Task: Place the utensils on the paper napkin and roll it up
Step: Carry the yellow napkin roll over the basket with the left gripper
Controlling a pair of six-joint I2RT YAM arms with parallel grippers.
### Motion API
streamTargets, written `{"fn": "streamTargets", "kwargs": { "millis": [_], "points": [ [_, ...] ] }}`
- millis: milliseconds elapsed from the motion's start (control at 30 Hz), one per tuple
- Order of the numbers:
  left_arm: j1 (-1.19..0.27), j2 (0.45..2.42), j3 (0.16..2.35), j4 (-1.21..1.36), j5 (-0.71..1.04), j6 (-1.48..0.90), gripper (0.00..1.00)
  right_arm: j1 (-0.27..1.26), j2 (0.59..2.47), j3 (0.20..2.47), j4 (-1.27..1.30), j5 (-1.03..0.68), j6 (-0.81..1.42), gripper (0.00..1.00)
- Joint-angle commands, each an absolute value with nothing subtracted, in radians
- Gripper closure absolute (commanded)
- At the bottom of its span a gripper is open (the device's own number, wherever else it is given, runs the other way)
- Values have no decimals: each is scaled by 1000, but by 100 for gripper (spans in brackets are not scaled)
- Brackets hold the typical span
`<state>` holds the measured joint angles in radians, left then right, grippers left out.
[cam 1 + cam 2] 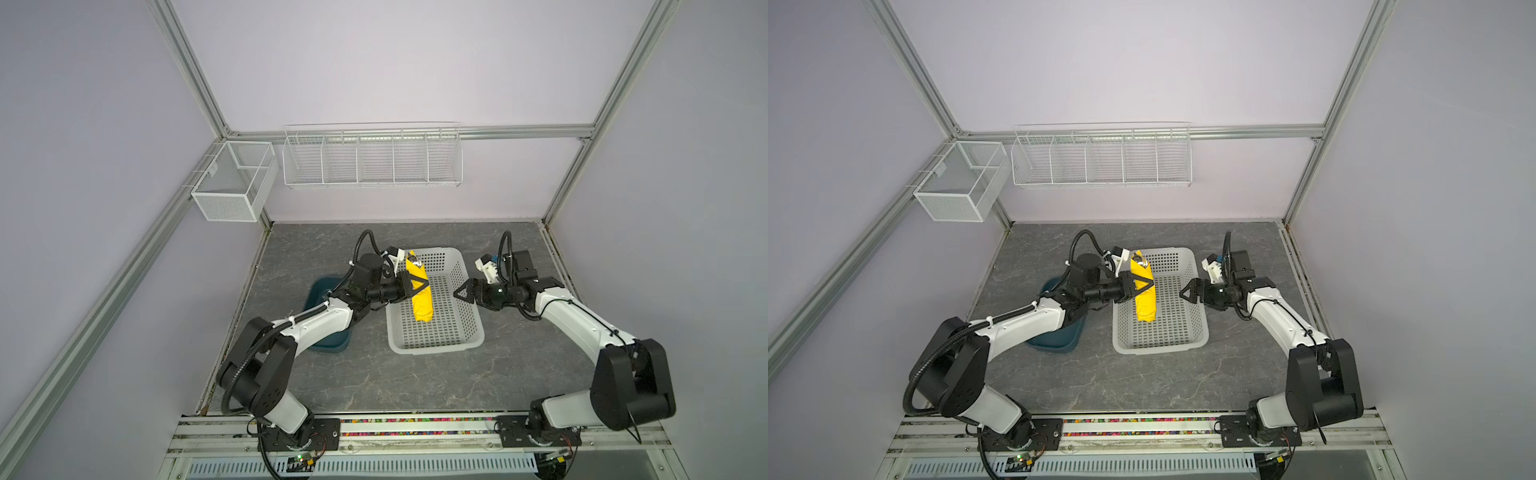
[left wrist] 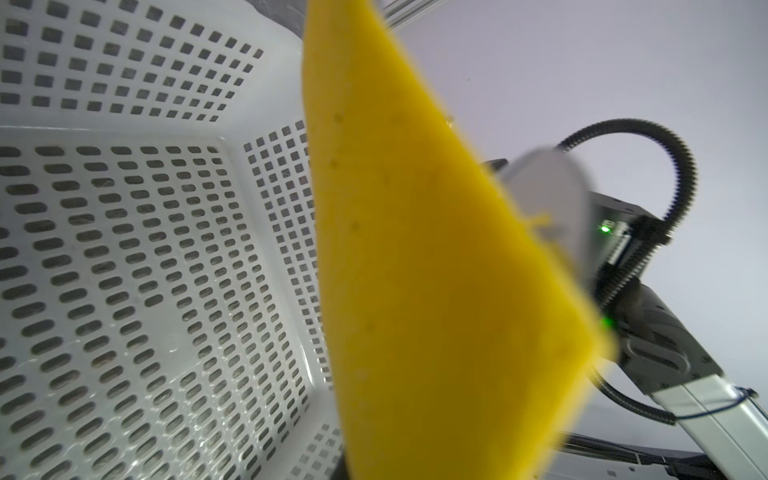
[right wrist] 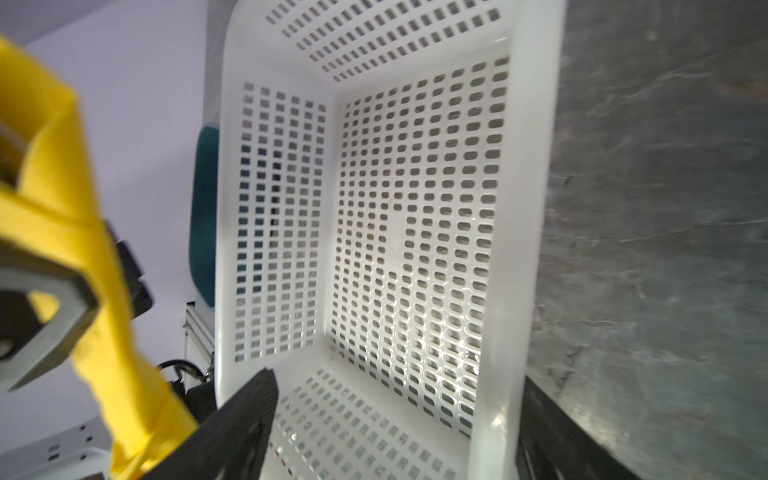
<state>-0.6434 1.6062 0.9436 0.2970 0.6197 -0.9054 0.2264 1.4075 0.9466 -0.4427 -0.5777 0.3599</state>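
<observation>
The white basket (image 1: 436,348) fills the middle of the desk (image 1: 395,382). Its right half is free, between the paper napkin (image 1: 422,305) clamped in the left gripper (image 1: 419,286) and the right gripper (image 1: 457,292) at the rim. Left of it is crowded — an arm over the teal tray (image 1: 328,345). In front, bare desk.

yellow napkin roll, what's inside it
A bit of shiny metal peeks from the far end of the napkin roll; the paper covers whatever else is inside. The left claw grips its middle.
</observation>
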Motion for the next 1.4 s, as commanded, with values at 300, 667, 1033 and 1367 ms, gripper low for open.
{"fn": "streamTargets", "kwargs": {
  "millis": [300, 667, 1033, 1367],
  "points": [
    [-694, 1865, 1138, 288, 670, -920, 100, 212, 1267, 886, -487, -402, 364, 10],
    [-720, 2024, 1269, 141, 623, -868, 100, 183, 1217, 840, -522, -374, 348, 9],
    [-732, 2129, 1336, 129, 617, -871, 100, 183, 1209, 834, -536, -374, 345, 8],
    [-735, 2162, 1353, 131, 617, -871, 100, 183, 1194, 827, -547, -373, 345, 6]
  ]
}}
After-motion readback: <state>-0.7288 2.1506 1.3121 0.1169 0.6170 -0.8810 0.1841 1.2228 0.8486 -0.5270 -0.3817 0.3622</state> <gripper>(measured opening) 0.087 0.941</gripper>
